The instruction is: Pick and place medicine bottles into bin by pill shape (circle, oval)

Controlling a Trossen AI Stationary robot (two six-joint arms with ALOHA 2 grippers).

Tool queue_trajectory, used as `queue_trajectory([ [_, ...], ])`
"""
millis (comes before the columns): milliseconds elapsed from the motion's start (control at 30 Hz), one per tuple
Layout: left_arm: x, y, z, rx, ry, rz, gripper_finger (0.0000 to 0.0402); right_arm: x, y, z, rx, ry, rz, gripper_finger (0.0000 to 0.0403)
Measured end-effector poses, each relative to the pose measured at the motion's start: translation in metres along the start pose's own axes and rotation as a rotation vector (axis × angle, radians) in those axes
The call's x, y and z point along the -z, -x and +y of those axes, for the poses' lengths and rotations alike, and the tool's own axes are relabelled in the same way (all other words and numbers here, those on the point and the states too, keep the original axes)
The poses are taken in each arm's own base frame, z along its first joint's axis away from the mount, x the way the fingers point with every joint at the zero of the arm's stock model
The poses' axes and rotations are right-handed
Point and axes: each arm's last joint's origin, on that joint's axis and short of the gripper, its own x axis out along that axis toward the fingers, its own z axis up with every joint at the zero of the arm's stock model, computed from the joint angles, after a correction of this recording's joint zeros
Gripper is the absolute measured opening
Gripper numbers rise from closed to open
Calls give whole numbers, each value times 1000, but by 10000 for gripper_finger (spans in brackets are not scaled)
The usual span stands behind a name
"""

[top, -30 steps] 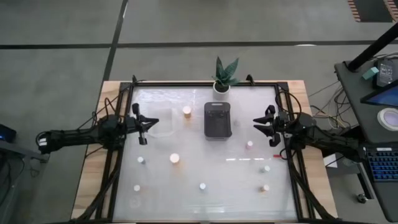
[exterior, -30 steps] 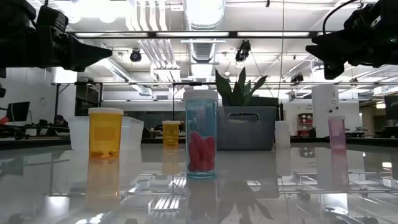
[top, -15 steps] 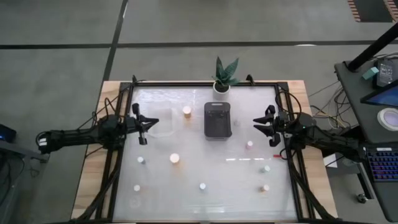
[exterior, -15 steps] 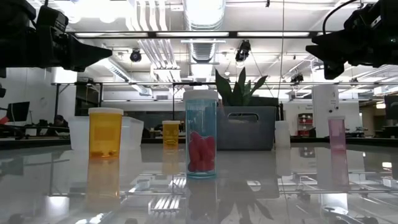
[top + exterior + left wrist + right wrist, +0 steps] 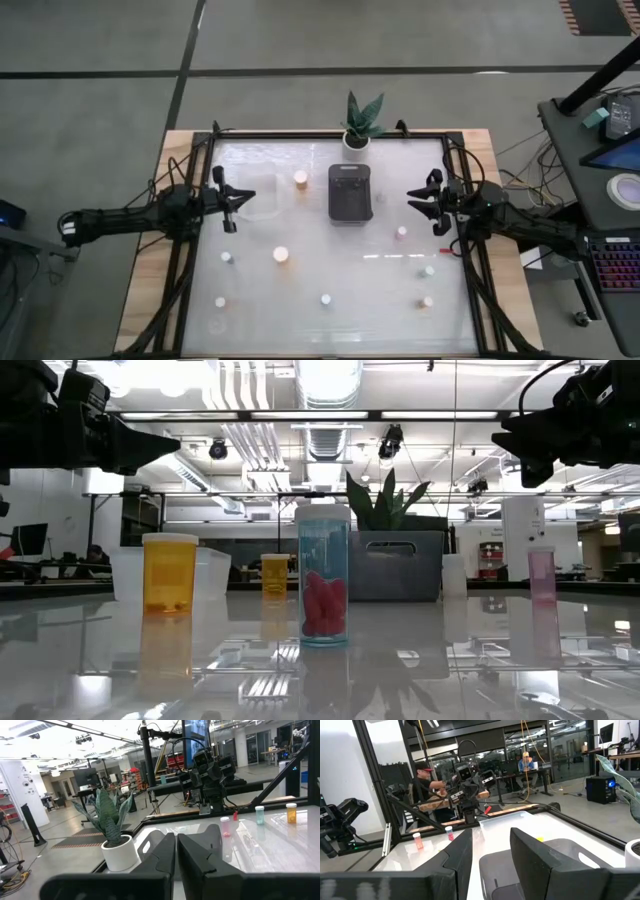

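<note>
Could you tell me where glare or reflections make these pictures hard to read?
High view: the glossy table shows a pale sheen, so the small bottles look washed out. Low view: ceiling lights blow out the top, both arms are silhouettes, and the teal bottle and orange bottle mirror in the tabletop. Left wrist view: the background is overexposed behind the plant. Right wrist view: the near gripper is blurred.

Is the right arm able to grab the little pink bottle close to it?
Probably yes. The pink bottle stands alone just inward of the open right gripper, with nothing between them.
</note>
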Motion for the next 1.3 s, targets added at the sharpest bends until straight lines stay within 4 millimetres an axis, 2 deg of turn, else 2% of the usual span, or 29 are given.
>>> queue_trajectory([
  [1033,0,0,0,-1,1,-4,3,0,0,0,0,3,0,123],
  [1100,-2,0,0,-3,59,-17,3,0,0,0,0,27,0,123],
  [1200,-3,0,1,-3,269,-27,3,0,0,0,0,70,0,123],
  [1300,-4,0,1,-1,390,-42,3,0,0,0,0,72,0,123],
])
